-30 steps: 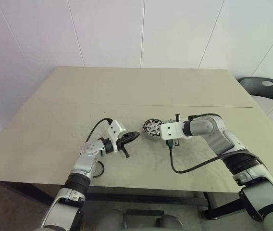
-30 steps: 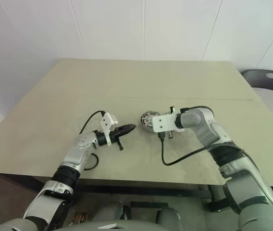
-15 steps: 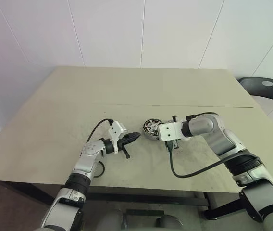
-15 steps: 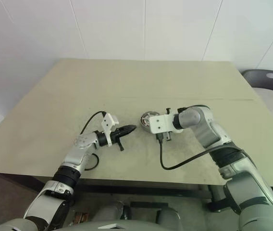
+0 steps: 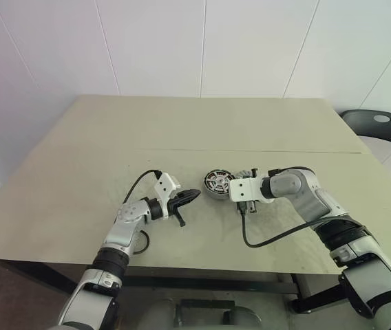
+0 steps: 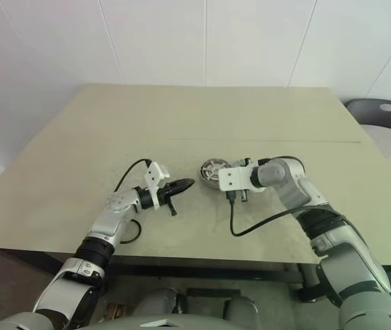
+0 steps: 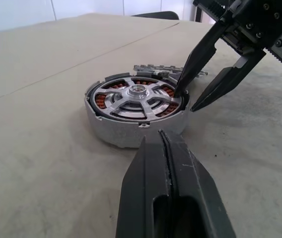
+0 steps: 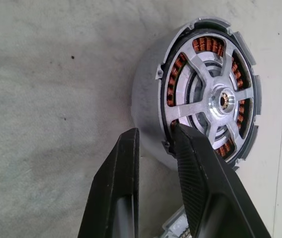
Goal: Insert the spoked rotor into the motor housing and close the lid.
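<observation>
Sitting near the middle of the counter (image 5: 78,158), the motor housing (image 7: 131,116) is showing a silver wall, copper windings and the spoked rotor (image 7: 136,96) seated in its top. Straddling the housing rim at its 3 o'clock edge, the right end effector (image 7: 190,99) is standing narrowly parted, one fingertip inside, one outside. The left end effector (image 5: 194,195) is hovering closed at 9 o'clock. Behind the housing, the left wrist view is revealing a flat toothed grey part (image 7: 163,69), unidentifiable. No writing is legible.
</observation>
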Robot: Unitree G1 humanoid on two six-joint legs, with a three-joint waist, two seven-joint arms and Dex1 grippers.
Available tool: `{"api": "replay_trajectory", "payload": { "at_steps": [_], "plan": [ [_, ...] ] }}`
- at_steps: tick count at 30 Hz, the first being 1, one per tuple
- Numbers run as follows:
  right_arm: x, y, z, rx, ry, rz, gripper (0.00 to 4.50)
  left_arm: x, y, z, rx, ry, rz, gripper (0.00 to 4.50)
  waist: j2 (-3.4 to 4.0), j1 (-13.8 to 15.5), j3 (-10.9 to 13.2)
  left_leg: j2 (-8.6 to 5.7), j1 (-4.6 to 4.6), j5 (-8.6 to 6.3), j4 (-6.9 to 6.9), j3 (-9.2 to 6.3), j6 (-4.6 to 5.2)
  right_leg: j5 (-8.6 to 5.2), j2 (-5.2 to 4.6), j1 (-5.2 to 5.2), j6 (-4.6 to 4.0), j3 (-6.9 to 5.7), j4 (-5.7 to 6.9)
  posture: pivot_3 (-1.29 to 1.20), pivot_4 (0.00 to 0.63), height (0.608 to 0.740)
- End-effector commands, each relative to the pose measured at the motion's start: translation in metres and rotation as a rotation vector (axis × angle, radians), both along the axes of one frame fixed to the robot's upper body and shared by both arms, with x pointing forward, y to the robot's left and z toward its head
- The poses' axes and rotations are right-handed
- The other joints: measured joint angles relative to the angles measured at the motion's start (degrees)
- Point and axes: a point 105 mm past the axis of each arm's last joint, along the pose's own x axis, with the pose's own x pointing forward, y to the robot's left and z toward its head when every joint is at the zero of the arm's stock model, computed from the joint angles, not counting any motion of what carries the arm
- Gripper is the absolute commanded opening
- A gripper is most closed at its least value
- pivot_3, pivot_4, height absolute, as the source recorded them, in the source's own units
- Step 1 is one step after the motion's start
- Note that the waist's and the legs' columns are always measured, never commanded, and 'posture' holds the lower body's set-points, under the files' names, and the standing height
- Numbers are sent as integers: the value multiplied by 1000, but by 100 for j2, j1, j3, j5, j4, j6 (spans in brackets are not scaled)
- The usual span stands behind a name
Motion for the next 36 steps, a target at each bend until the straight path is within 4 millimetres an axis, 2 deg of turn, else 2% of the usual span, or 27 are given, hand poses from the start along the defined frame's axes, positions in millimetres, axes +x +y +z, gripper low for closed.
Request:
{"api": "replay_trajectory", "payload": {
  "at_steps": [1, 3, 12, 17, 19, 29, 36],
  "plan": [
    [2, 2, 3, 5, -11, 6, 385, 3, 3, 10, -1, -36, 3, 0, -1, -24, -1, 0, 3, 0, 0, 0, -1, 0, 1, 2, 0, 0, 1, 0, 0, 740],
    [3, 2, 3, 8, -11, 5, 93, 4, 3, 10, 0, -37, 3, 0, -1, -45, -1, 0, 4, 1, 2, 0, -2, 1, 0, 2, -1, 0, 6, 0, 0, 740],
    [3, 1, 12, 12, -45, 16, 83, 4, 0, 10, 4, -38, -7, 0, -1, -127, -1, 0, 4, 3, 6, -1, -3, 1, -1, 2, -1, 1, 13, 0, 0, 740],
    [-9, 8, 34, 20, -44, 106, 83, 3, 0, 9, 8, -34, -10, 0, 1, -125, 0, 0, 0, 3, 6, -2, -3, 1, -1, -1, -1, 0, 11, 0, 0, 740],
    [-18, 8, 37, -11, -22, 150, 83, 3, 0, 9, 8, -34, -10, 0, 1, -130, 0, -1, -3, 3, 4, -1, -2, 1, -1, -3, 0, 0, 10, 0, 0, 740],
    [-57, -13, 16, -226, 120, 296, 83, 0, 7, 11, 1, -32, -18, 0, 0, -118, 0, 0, -1, 2, 7, -3, -2, 1, -2, 0, -1, -1, 9, 0, 0, 740],
    [-46, 6, 13, -183, 63, 310, 83, -8, 7, 17, -17, -25, -62, 0, -3, -158, -1, 2, 4, 2, 6, -3, -4, 1, -1, 2, -1, 0, 8, 0, 0, 740]
  ]
}}
